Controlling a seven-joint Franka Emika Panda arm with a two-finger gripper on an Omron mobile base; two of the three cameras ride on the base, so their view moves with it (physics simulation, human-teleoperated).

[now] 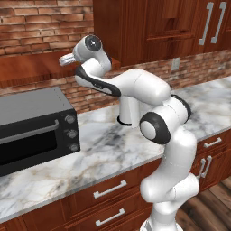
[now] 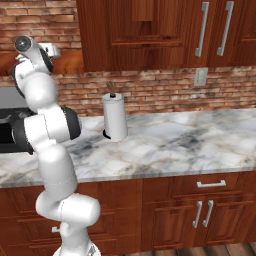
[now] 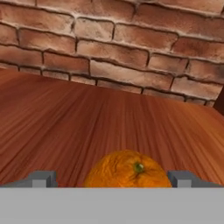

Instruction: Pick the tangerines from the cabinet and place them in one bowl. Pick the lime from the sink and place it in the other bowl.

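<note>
Up at the wall, the white arm reaches into the open compartment of the reddish-brown cabinet (image 1: 36,67), its claw (image 3: 112,178) spread wide. From the hand view, one of the tangerines (image 3: 127,170) sits on the wooden shelf right between the two grey fingertips (image 3: 41,178), with a gap on either side, so nothing is gripped. A brick wall (image 3: 131,57) stands behind the shelf. Below, on the marble surface (image 1: 103,149), a black toaster oven (image 1: 36,128) sits to the left and a white paper towel roll (image 2: 115,117) stands upright near the brick backsplash, behind the arm.
</note>
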